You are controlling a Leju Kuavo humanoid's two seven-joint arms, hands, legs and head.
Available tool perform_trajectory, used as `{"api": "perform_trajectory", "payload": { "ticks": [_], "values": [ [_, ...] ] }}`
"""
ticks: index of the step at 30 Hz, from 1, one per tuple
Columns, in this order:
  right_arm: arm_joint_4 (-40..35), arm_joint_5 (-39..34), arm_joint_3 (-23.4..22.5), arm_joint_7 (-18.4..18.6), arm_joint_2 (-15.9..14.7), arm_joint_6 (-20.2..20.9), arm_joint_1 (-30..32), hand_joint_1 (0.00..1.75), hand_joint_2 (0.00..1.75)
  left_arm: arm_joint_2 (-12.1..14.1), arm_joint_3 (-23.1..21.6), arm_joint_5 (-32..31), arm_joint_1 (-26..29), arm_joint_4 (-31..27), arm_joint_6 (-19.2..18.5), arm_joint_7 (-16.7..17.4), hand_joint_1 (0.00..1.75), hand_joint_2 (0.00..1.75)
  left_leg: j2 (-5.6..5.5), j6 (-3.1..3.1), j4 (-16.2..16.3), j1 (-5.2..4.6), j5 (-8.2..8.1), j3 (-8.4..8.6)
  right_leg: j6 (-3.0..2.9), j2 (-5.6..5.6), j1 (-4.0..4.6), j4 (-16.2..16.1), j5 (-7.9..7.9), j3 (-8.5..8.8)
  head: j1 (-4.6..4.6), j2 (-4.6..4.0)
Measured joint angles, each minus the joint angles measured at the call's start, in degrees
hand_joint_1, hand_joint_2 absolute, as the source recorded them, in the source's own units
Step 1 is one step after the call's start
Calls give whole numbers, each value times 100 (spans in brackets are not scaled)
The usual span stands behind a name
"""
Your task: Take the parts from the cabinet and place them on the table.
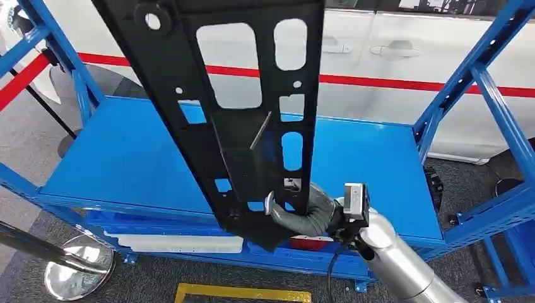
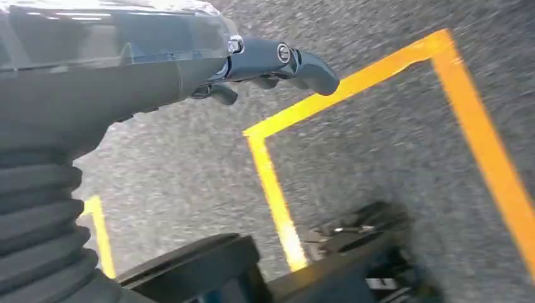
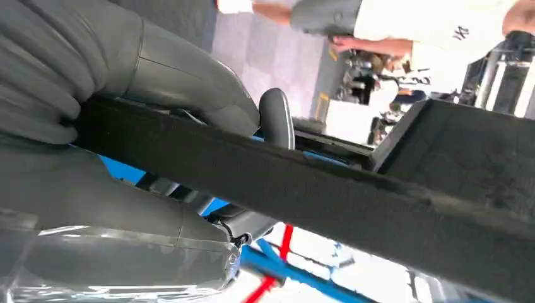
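Gripping the black panel [image 1: 233, 113] by its lower end, my right hand [image 1: 303, 211] should keep it upright over the blue shelf [image 1: 113, 158]; left hand [image 2: 265, 63] hangs empty, fingers apart.

Right arm [image 1: 404, 262]: silver tube, grey ribbed cover at wrist, small silver camera block [image 1: 355, 202] on top, black cable trailing below. Right hand [image 1: 296, 208]: grey. Left hand [image 2: 252, 63]: matte grey shell, clear glossy cover, dark fingers [image 2: 309, 69] with round silver screws at the pivots.

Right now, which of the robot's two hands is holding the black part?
The right hand: it grips the black perforated panel near its lower end. The left hand holds nothing above the floor.
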Motion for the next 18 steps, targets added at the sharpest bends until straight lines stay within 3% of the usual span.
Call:
{"api": "perform_trajectory", "payload": {
  "ticks": [1,3,4,5,8,9,10,11,12,13,14,15,16,17,18],
  "values": [
    [0,18,0,-4,0,-7,47,175,175,0,11,84,-5,0,-9,-61,0,175,5,-1,10,0,-2,1,0,-6,-3,-202,182,89,0,0],
    [-37,88,-15,-29,0,-31,95,175,175,0,79,265,-31,0,-112,-137,0,175,13,-21,37,-2,-21,8,-38,-44,2,-1228,716,597,0,0],
    [-61,120,-26,-50,0,-31,117,175,175,-6,122,284,-40,0,-131,-114,0,175,14,-39,49,-3,-32,11,-74,-107,12,-1702,858,837,0,0],
    [-66,147,-31,-68,0,-29,129,175,175,-11,142,295,-44,0,-144,-47,0,175,17,-69,90,-51,-27,-7,-101,-145,73,-1822,805,885,0,0],
    [-72,180,-28,-87,0,6,164,175,175,-11,210,374,-41,0,-151,368,0,175,58,-127,67,-40,3,-9,-132,-79,73,-1794,835,843,0,0],
    [-70,180,-31,-87,-17,9,165,175,175,-11,279,435,-41,0,-155,507,0,175,59,-170,72,-71,9,-10,-197,-70,20,-1854,880,840,0,0],
    [-70,180,-31,-87,-44,6,164,175,175,-9,315,472,-39,0,-155,578,0,175,32,-202,132,-41,-103,-46,-233,-97,0,-1876,916,843,0,0],
    [-70,175,-31,-90,-66,6,161,175,175,-9,341,481,-32,0,-155,628,0,175,16,-235,334,-45,-322,-119,-264,-93,-1,-1879,936,817,0,0],
    [-70,173,-31,-90,-85,6,164,175,175,-9,367,485,-31,0,-155,650,0,175,14,-254,693,-29,-582,-248,-291,-94,1,-1875,956,786,0,0],
    [-68,173,-31,-87,-103,6,170,175,175,-9,422,505,-33,0,-157,673,0,175,12,-283,1316,-10,-915,-479,-296,-93,8,-1872,990,736,0,0],
    [-66,169,-31,-87,-118,6,174,175,175,-9,439,522,-32,0,-171,693,0,175,11,-300,1731,-2,-1092,-626,-289,-90,9,-1868,1018,693,0,0],
    [-66,156,-31,-90,-131,2,177,175,175,-7,455,538,-32,0,-192,715,0,175,12,-317,1913,7,-1121,-656,-281,-86,7,-1859,1050,652,0,0],
    [-63,123,-35,-88,-133,-5,176,175,175,-5,470,540,-39,0,-212,741,0,175,12,-327,1771,22,-1021,-532,-265,-81,0,-1851,1076,614,0,0],
    [-59,90,-53,-87,-133,-7,172,175,175,-2,479,551,-39,0,-225,750,0,175,12,-330,1421,37,-849,-304,-246,-72,-7,-1840,1099,584,0,0],
    [-57,42,-79,-79,-133,-11,154,175,175,2,492,559,-39,0,-249,763,0,175,8,-331,850,54,-628,41,-216,-57,-18,-1819,1121,553,0,0]
  ]
}}
